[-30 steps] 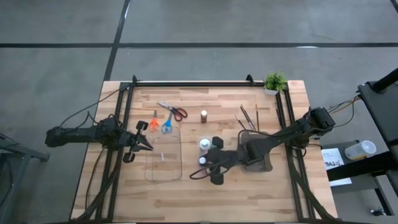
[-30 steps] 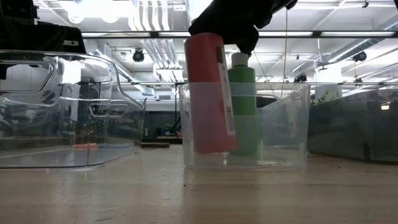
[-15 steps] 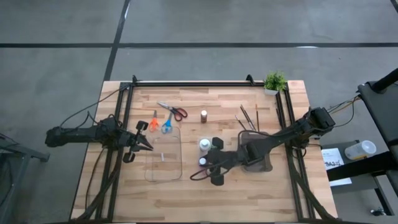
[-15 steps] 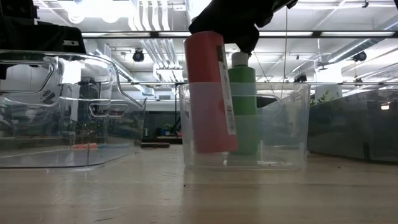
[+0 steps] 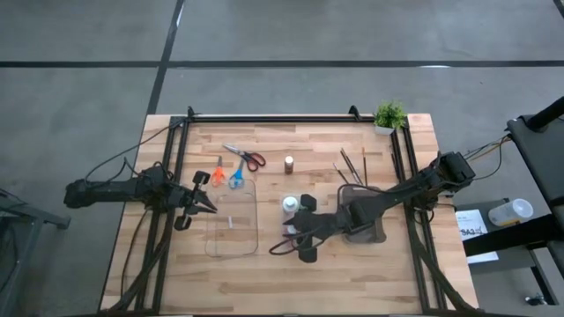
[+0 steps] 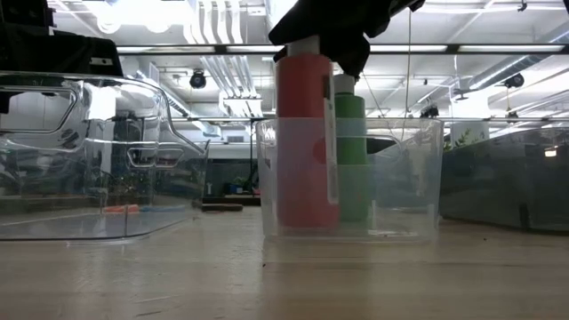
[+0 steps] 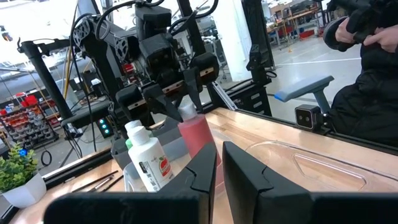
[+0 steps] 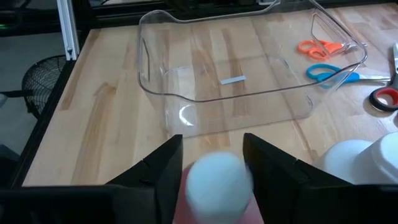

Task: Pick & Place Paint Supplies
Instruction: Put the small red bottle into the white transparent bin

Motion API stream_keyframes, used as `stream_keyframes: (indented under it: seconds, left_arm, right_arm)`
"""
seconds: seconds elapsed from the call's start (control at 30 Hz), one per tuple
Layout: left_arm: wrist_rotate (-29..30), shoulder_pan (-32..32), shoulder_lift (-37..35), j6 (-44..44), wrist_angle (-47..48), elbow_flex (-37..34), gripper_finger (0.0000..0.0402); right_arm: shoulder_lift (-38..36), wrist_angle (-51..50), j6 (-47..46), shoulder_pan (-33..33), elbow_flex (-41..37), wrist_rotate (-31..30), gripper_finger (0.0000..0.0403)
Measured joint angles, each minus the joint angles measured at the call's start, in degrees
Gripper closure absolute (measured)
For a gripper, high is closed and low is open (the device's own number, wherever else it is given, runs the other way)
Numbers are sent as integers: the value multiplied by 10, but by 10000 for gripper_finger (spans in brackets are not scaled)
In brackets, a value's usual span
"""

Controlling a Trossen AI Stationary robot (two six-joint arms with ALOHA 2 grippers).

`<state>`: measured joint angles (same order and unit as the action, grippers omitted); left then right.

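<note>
A red paint bottle (image 6: pixel 307 142) stands upright in a small clear bin (image 6: pixel 391 182), next to a green bottle (image 6: pixel 348 151) and a white one (image 7: pixel 148 165). My right gripper (image 5: pixel 293 231) hangs open just above the bin, its fingers on either side of the red bottle's white cap (image 8: pixel 214 180). A brownish bottle (image 5: pixel 288 163), red scissors (image 5: pixel 251 159), orange scissors (image 5: pixel 217 173), blue scissors (image 5: pixel 236 177) and thin brushes (image 5: pixel 349 165) lie on the table farther back. My left gripper (image 5: pixel 201 201) waits shut at the left, holding nothing. My right gripper's fingers (image 8: pixel 166 167) come slanting down from the table's right and flank the red bottle's white cap (image 7: pixel 186 112). Whether they still touch it I cannot tell. The bottle stands upright on the bin's floor.
A large clear tray (image 5: pixel 233 220) lies between the two grippers. A dark grey tray (image 5: pixel 368 227) sits under the right arm. A small potted plant (image 5: pixel 389 115) stands at the far right corner. A seated person (image 7: pixel 373 68) shows beyond the table.
My right gripper has opened. The red bottle, which hung tilted and clear of the bin's floor, has dropped and now stands upright on it. Both arms have kept their places.
</note>
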<state>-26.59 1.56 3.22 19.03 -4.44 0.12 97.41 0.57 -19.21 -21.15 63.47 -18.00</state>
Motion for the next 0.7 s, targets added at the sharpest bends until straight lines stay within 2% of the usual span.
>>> stream_keyframes:
  seconds: [0.4,0.7]
  left_arm:
    - [0,0,0,0,0,0,366]
    - [0,0,0,0,0,0,366]
  right_arm:
    - [-5,0,6,0,-1,3,227]
    - [-64,1,56,-2,-1,16,227]
